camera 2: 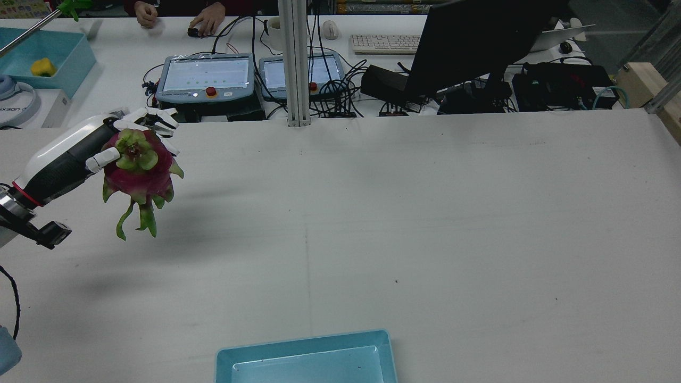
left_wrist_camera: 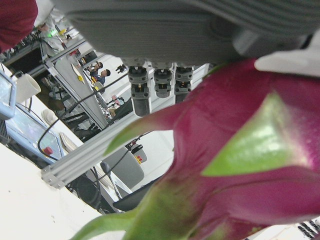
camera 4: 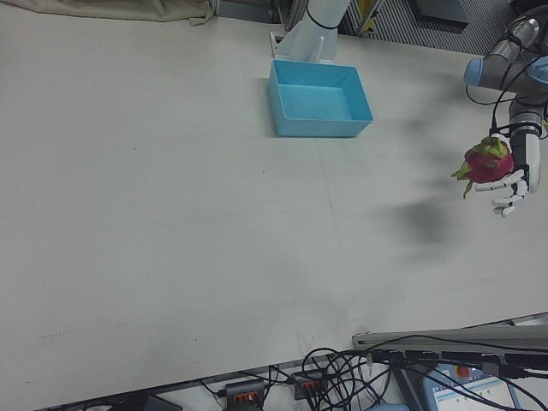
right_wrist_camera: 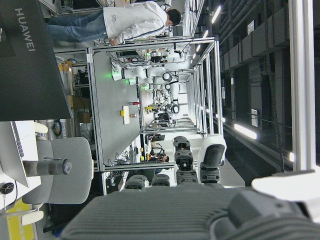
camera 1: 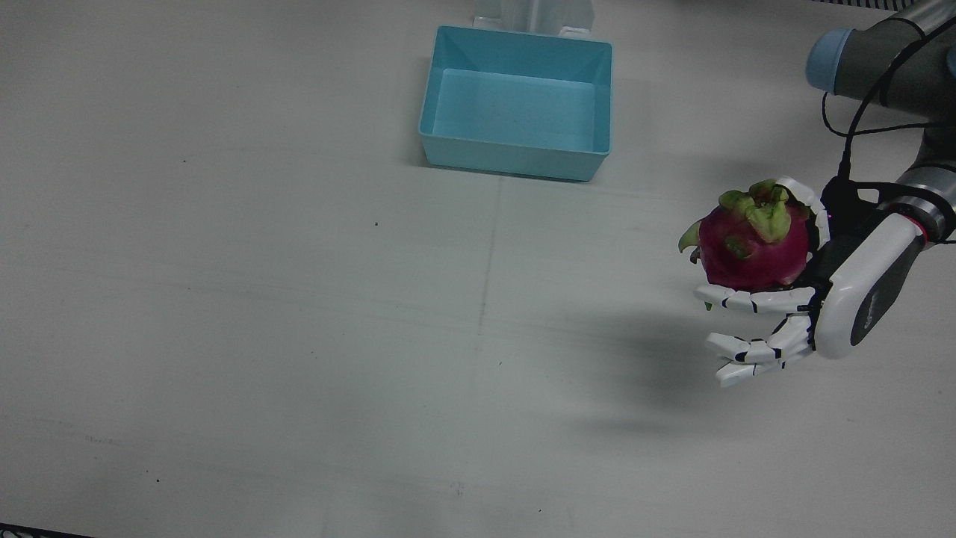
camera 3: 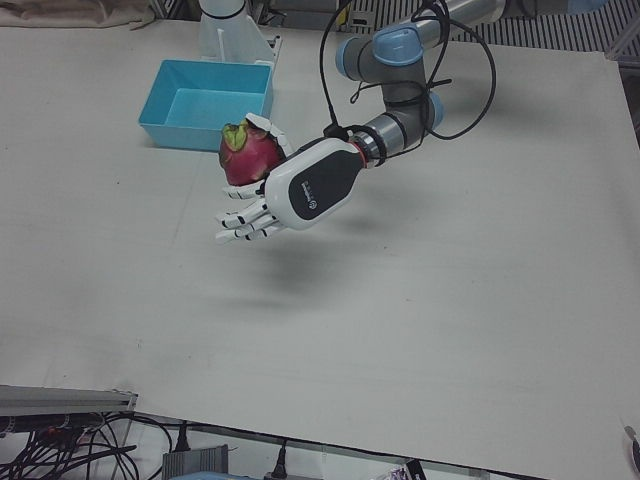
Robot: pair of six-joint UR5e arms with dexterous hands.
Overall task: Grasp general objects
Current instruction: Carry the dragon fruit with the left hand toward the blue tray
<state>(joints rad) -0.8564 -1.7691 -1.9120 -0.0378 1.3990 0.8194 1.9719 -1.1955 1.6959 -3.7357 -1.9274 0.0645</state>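
A: Where's the dragon fruit (camera 1: 750, 246)?

B: In the left hand (camera 1: 836, 288), lifted off the bench (camera 1: 299, 336), at approx 3 o'clock in the front view. Fingers (camera 1: 747, 300) curl under and round it w/ the thumb on the far side, prob. cradling it so it can't roll out.

A: Right hand (right_wrist_camera: 200, 215)?

B: Only its own cam shows it: aimed at the lab, nothing held, can't tell how far the fingers spread.

A: Views differ?

B: Rear view shows the green leaf tips hanging down; front hides most of them. Blue bin (camera 1: 517, 101) sits empty at 12.
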